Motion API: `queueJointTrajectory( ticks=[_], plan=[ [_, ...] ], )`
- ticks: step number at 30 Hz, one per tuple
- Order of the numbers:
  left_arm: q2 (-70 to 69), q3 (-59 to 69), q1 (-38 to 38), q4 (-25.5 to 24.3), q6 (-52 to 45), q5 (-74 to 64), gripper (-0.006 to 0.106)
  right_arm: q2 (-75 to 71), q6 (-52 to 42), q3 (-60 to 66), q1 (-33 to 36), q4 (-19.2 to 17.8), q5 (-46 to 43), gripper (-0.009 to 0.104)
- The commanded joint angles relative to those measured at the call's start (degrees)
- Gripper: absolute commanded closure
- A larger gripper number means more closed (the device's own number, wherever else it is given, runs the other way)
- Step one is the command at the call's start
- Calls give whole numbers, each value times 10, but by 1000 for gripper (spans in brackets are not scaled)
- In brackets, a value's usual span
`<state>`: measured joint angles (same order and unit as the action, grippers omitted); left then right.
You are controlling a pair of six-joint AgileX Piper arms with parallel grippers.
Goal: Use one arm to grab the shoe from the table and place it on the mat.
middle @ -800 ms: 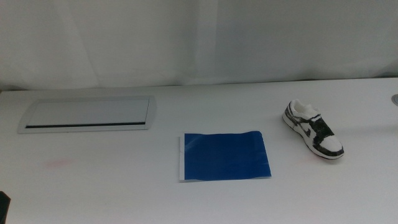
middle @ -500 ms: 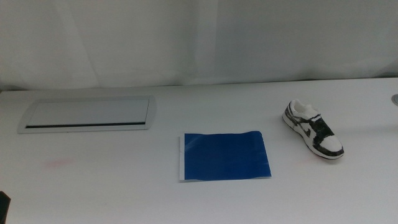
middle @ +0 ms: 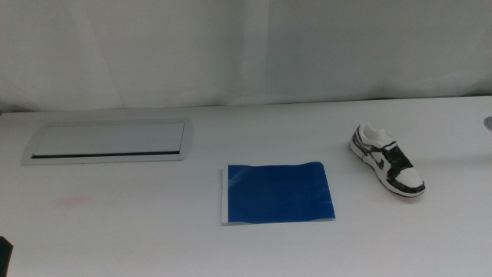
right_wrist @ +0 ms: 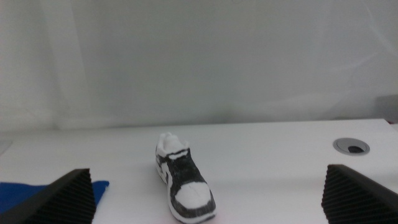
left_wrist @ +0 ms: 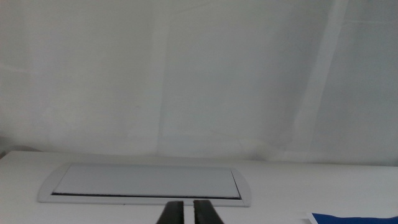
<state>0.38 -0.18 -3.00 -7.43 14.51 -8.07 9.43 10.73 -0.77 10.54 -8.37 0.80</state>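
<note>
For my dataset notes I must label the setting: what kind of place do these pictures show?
Probably a robot test bench in a lab, not a home: a plain white tabletop with an inset grey metal panel, a white curtain backdrop, and only a dark-blue rectangular mat and small black-and-white sneaker laid out.

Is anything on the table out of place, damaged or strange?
Nothing stands out. The shoe stands upright on the table, apart from the flat blue mat. Both grippers wait away from it, left shut, right open.

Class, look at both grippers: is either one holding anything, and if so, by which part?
Nothing is held. The shoe lies alone on the table; the right gripper is open, the left gripper shut on nothing.
</note>
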Motion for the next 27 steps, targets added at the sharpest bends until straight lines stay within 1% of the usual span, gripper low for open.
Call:
queueJointTrajectory(
  ticks=[1, 6, 9, 11, 13, 16, 18, 21, 24, 27],
  plan=[
    [-23, 23, 1, 4, 1, 1, 103, -1, -1, 4, -3, 4, -18, -8],
    [-23, 23, 1, 4, 1, 1, 103, -1, -1, -1, -3, 23, -32, -8],
    [-23, 23, 1, 4, 1, 1, 103, -1, -1, -21, -3, 36, -25, -8],
    [-23, 23, 1, 4, 1, 1, 103, 1, -1, -44, -3, 37, -8, -8],
    [-23, 23, 1, 4, 1, 1, 103, 9, -3, -77, -3, 36, 25, -8],
    [-23, 23, 1, 4, 1, 1, 103, 37, -18, -141, -3, 26, 103, -8],
    [-23, 23, 1, 4, 1, 1, 103, 64, -19, -187, -3, 26, 146, -8],
    [-23, 23, 1, 4, 1, 1, 103, 109, -18, -253, -3, 36, 200, -8],
    [-23, 23, 1, 4, 1, 1, 103, 164, -18, -311, -3, 36, 261, -8],
    [-23, 23, 1, 4, 1, 1, 103, 236, -56, -369, -3, 28, 302, -8]
  ],
)
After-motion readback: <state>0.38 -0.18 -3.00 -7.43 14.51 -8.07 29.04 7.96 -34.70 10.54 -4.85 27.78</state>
